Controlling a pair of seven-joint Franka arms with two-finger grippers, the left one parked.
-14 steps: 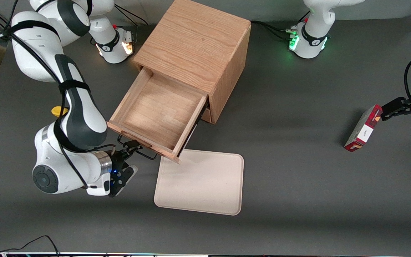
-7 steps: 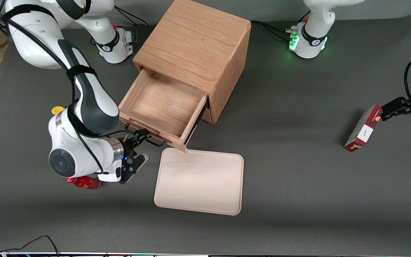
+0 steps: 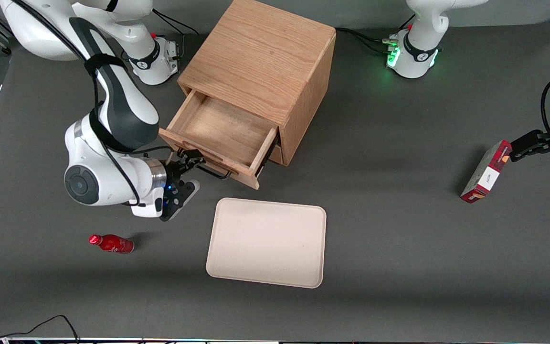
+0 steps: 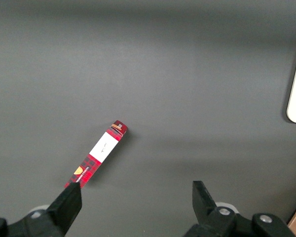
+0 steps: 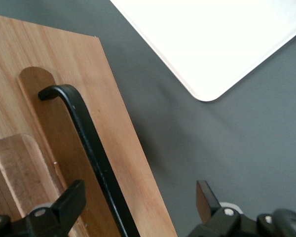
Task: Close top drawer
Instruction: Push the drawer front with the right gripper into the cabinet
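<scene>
The top drawer of the oak cabinet stands partly pulled out, a shallow empty light-oak box. Its black wire handle runs along its front. My gripper is open right at the drawer front, at the handle's end nearer the working arm. In the right wrist view the handle and the drawer front lie between the two spread fingers.
A cream tray lies flat on the table nearer the front camera than the drawer; its corner shows in the right wrist view. A red bottle lies on its side nearer the camera than my gripper. A red box stands toward the parked arm's end.
The drawer has slid well into the cabinet with my gripper moving along at its front. The arm has moved off the red bottle, which now shows.
</scene>
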